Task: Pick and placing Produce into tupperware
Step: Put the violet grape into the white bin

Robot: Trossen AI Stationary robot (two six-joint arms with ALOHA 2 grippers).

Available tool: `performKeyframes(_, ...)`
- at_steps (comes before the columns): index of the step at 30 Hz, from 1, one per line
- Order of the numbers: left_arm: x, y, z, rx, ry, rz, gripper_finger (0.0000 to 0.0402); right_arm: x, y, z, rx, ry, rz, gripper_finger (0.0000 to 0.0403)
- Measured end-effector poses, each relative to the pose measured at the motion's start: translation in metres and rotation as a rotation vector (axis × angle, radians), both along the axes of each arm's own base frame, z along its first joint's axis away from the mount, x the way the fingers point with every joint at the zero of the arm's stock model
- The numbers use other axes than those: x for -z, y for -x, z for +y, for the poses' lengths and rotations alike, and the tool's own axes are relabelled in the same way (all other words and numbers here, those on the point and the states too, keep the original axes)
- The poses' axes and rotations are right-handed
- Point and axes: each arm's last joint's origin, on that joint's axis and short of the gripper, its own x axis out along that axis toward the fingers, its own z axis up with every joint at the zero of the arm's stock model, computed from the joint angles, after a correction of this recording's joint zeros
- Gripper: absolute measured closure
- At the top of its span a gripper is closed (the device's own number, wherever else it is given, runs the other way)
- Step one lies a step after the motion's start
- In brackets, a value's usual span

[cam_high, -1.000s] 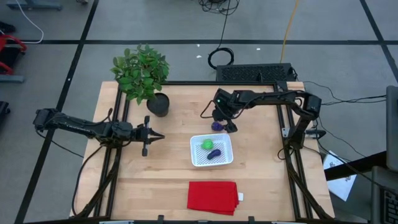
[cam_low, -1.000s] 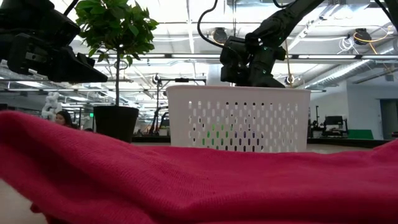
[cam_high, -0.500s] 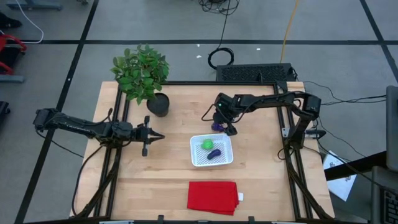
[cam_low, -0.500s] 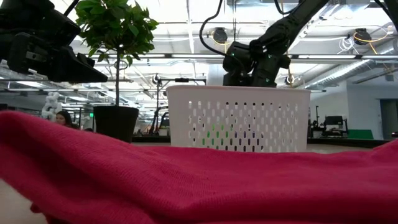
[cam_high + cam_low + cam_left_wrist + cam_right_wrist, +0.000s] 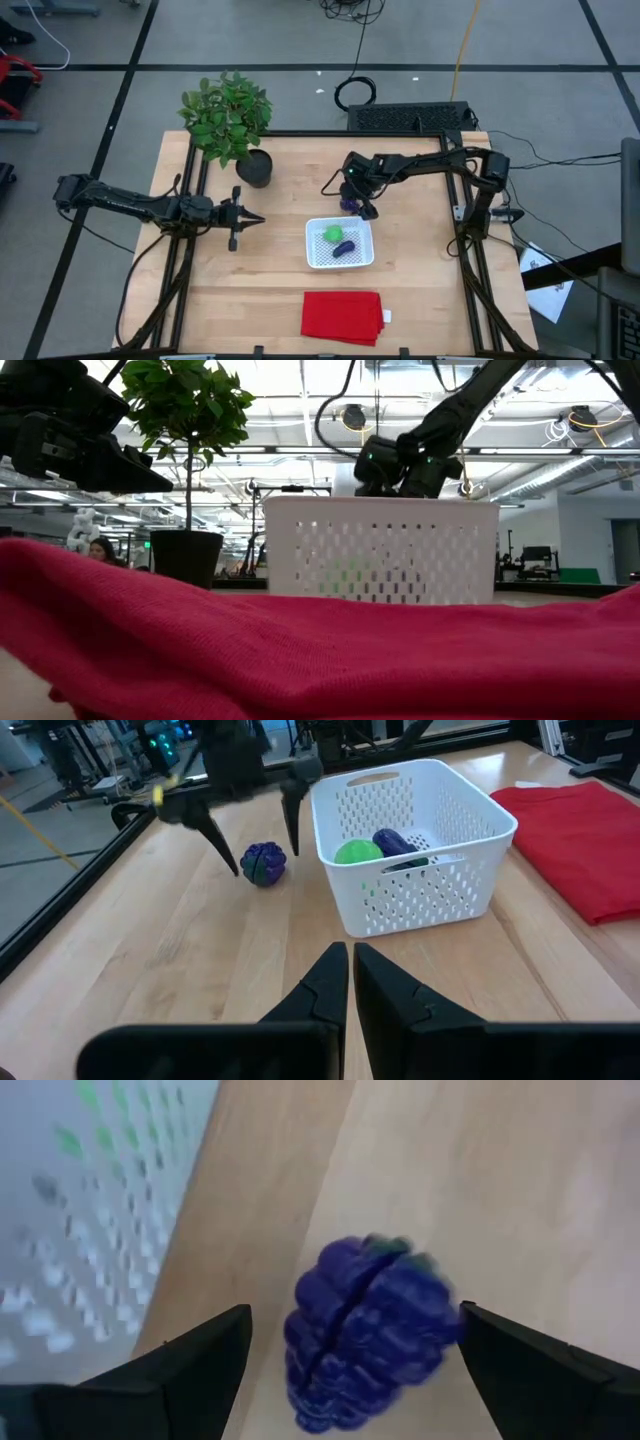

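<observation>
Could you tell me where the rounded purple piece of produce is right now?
In the high view, the rounded purple produce lies on the table just beyond the white tupperware, between the open fingers of the right gripper, not yet gripped.

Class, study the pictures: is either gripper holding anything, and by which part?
Nothing is held. The right gripper stands open around the purple berry on the table, not closed. The left gripper is shut and empty.
</observation>
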Motion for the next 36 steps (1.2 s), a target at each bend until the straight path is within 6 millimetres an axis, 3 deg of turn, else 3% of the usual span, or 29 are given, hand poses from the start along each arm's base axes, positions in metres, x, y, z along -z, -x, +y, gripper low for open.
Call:
performKeyframes(4, 0.000, 0.000, 0.000, 0.000, 0.000, 0.000, 0.0376, 0.012, -0.001, -0.001, 0.001, -0.013, 0.034, 0.0062)
performKeyframes(11, 0.000, 0.000, 0.000, 0.000, 0.000, 0.002, 0.0376, 0.015, -0.002, -0.001, -0.012, 0.004, 0.041, 0.0074)
performKeyframes(20, 0.000, 0.000, 0.000, 0.000, 0.000, 0.002, 0.0376, 0.014, -0.001, -0.001, -0.029, 0.027, 0.042, 0.0168)
performKeyframes(26, 0.000, 0.000, 0.000, 0.000, 0.002, 0.001, 0.0376, 0.003, 0.003, -0.002, -0.038, 0.094, 0.059, 0.0230)
performKeyframes(36, 0.000, 0.000, 0.000, -0.001, 0.004, 0.000, 0.0376, -0.030, 0.008, 0.000, -0.008, 0.121, -0.026, 0.0242)
